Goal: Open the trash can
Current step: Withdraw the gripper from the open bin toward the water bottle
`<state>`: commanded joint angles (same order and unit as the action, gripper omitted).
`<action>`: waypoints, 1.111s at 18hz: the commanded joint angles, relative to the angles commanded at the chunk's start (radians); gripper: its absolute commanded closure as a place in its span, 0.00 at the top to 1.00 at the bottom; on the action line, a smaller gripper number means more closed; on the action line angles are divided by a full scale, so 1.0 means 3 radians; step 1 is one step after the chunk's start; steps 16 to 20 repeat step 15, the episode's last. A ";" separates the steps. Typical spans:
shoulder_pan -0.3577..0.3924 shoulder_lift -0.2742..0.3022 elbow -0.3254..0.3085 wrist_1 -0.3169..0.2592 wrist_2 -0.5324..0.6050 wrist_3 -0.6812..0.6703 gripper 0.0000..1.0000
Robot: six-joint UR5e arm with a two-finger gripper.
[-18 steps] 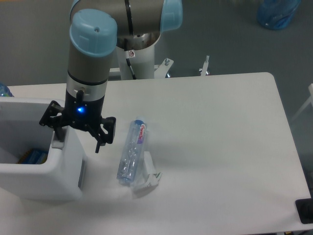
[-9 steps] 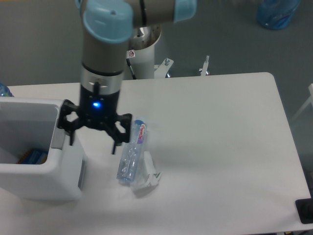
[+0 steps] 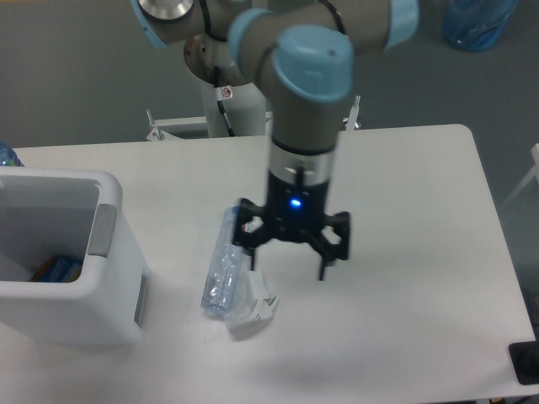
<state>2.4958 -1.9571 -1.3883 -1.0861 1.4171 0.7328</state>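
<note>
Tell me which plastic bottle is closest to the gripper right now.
The clear bottle lying on its side on the table, just beside the open gripper. The blue bottle stands far off on the floor, top right.

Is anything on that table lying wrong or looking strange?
The clear bottle lies on its side, its lower end lying beside a crumpled plastic wrapper rather than standing. The trash can is open, with something blue visible inside. The gripper hangs open above the table beside the bottle, holding nothing. No spill shows.
</note>
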 joint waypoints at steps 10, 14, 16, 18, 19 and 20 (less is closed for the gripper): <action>0.0128 -0.0272 0.0020 0.0010 0.0409 0.1120 1.00; 0.0184 -0.0262 -0.0046 0.0000 0.0471 0.1208 1.00; 0.0184 -0.0262 -0.0046 0.0000 0.0471 0.1208 1.00; 0.0184 -0.0262 -0.0046 0.0000 0.0471 0.1208 1.00; 0.0184 -0.0262 -0.0046 0.0000 0.0471 0.1208 1.00; 0.0184 -0.0262 -0.0046 0.0000 0.0471 0.1208 1.00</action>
